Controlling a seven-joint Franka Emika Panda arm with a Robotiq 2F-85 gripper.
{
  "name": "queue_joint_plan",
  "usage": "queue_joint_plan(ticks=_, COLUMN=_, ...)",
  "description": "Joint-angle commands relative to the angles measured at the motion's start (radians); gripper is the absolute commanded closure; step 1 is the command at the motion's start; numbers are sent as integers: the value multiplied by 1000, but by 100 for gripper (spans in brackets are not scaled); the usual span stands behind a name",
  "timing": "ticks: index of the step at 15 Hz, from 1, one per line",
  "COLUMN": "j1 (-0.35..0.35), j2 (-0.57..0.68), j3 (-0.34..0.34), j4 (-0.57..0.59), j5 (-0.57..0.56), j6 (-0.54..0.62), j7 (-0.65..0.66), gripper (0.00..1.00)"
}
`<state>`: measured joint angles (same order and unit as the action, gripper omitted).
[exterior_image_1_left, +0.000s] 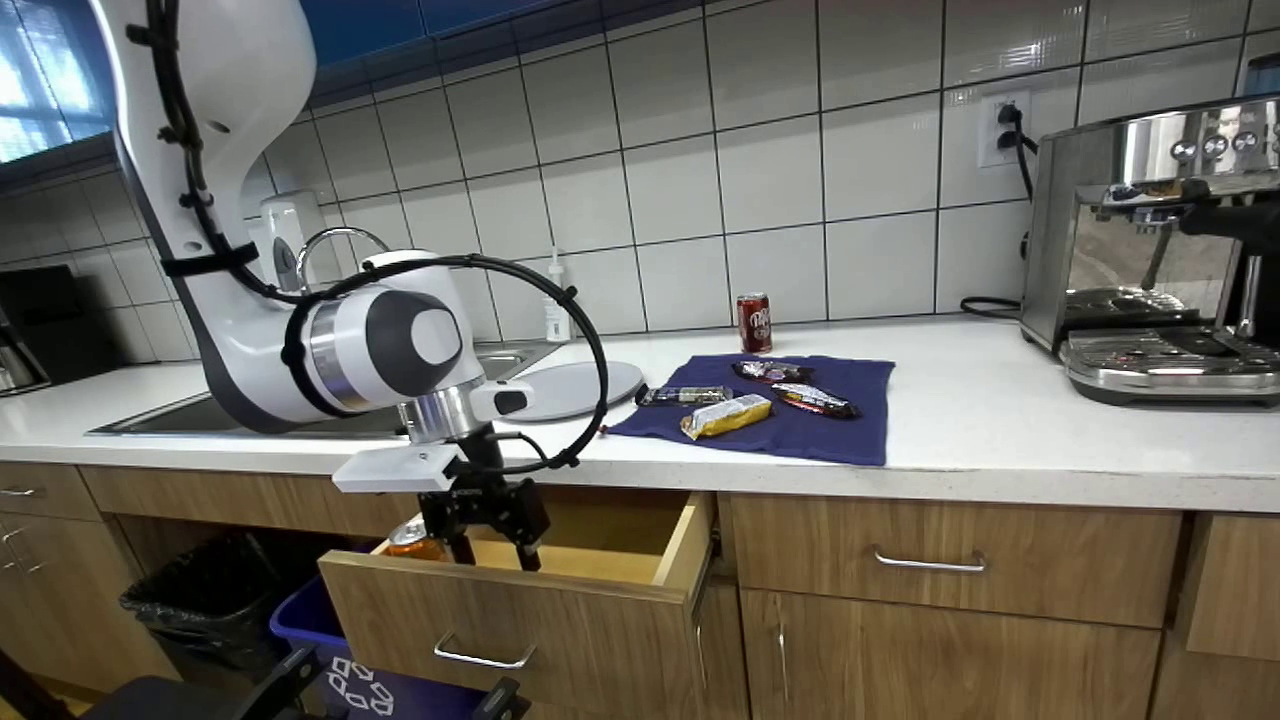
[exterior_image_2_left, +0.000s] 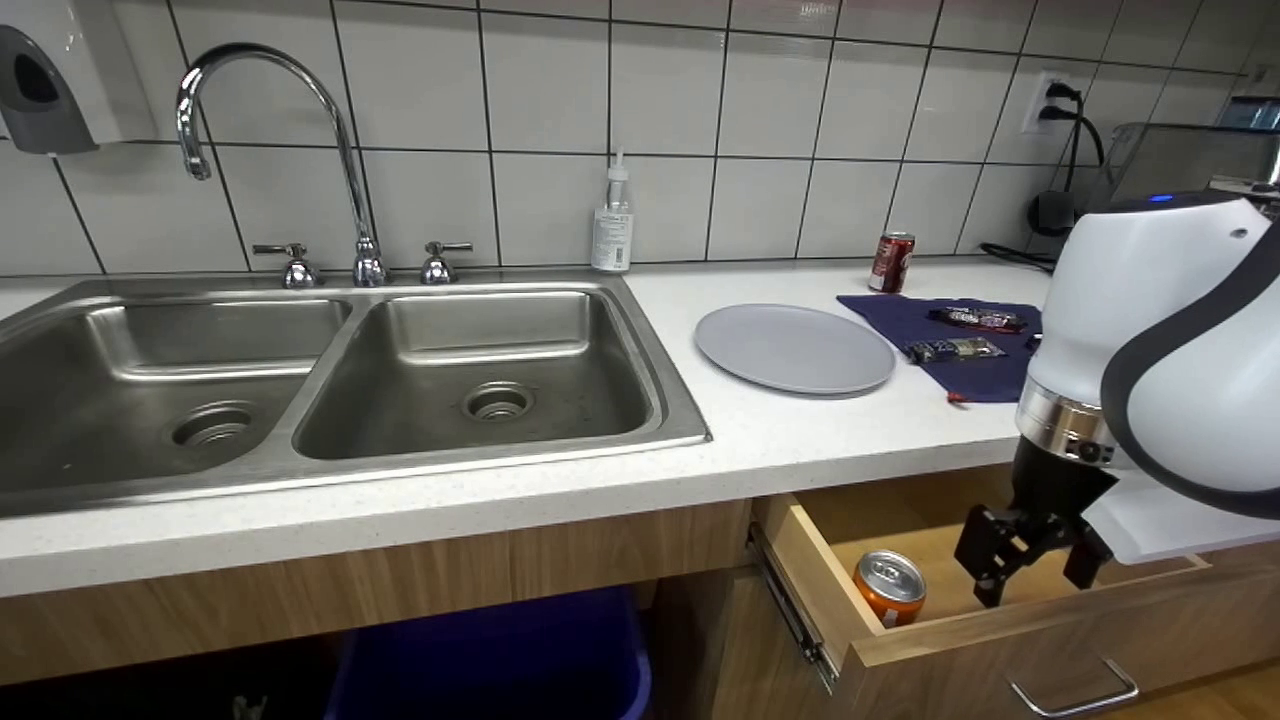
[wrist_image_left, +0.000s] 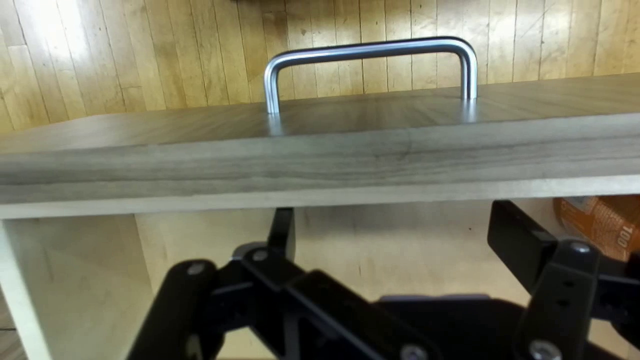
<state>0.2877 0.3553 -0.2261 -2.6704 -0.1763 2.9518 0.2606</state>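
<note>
My gripper (exterior_image_1_left: 500, 560) is open and empty, pointing down into a pulled-out wooden drawer (exterior_image_1_left: 520, 615). It also shows in an exterior view (exterior_image_2_left: 1036, 588). In the wrist view the two black fingers (wrist_image_left: 392, 215) stand wide apart just behind the drawer's front panel (wrist_image_left: 320, 160); whether they touch it I cannot tell. The metal drawer handle (wrist_image_left: 370, 51) is on the panel's outer face. An orange can (exterior_image_2_left: 890, 590) stands in a front corner of the drawer. It is partly visible in the wrist view (wrist_image_left: 600, 225), beyond one finger.
On the white counter (exterior_image_1_left: 1000, 420) lie a blue cloth (exterior_image_1_left: 850, 445) with several wrapped bars, and a grey plate (exterior_image_2_left: 795, 348). A red can (exterior_image_1_left: 754, 323) stands behind the cloth. A sink (exterior_image_2_left: 480, 440), a coffee machine (exterior_image_1_left: 1180, 250) and a blue bin (exterior_image_2_left: 500, 655) are nearby.
</note>
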Motion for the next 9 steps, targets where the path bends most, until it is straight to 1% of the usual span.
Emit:
queue_joint_plan(ticks=1, j1=17, j2=-55, j3=-22, j4=-49, j5=-3, j6=-40, j7=31, gripper=0)
queue_joint_plan(ticks=9, j1=32, j2=-81, j3=-46, j4=-61, j5=-15, j6=-52, j7=55, gripper=0)
